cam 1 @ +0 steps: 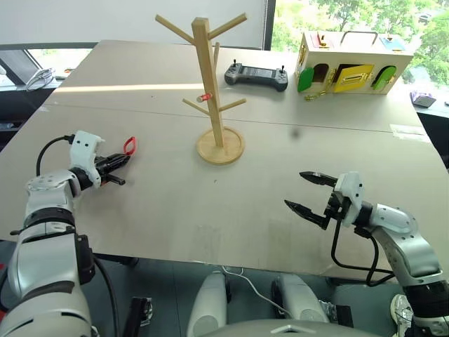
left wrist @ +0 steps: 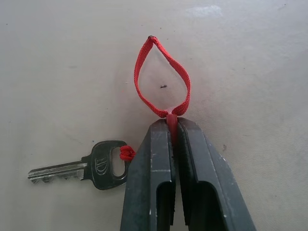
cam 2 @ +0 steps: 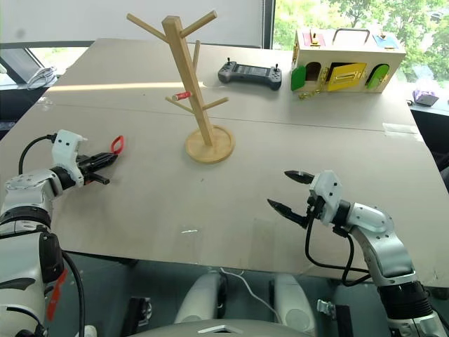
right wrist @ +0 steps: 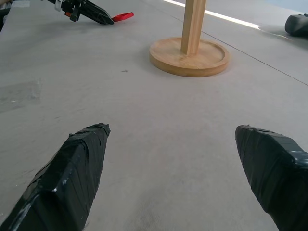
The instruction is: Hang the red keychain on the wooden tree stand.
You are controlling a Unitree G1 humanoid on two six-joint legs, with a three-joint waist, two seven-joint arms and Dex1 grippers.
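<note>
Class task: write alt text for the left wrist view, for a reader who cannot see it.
The left gripper is shut on the red keychain, pinching the base of its loop. A silver key lies beside the fingers on the pale table.

Right gripper sat low over the table, its two black taped fingers spread wide with bare tabletop between them. Ahead stood the stand: round base flat on the table, square post rising from it. Off to one side, well apart from the stand, the left gripper pinched the red keychain. A dark controller lay at the frame edge.
</note>
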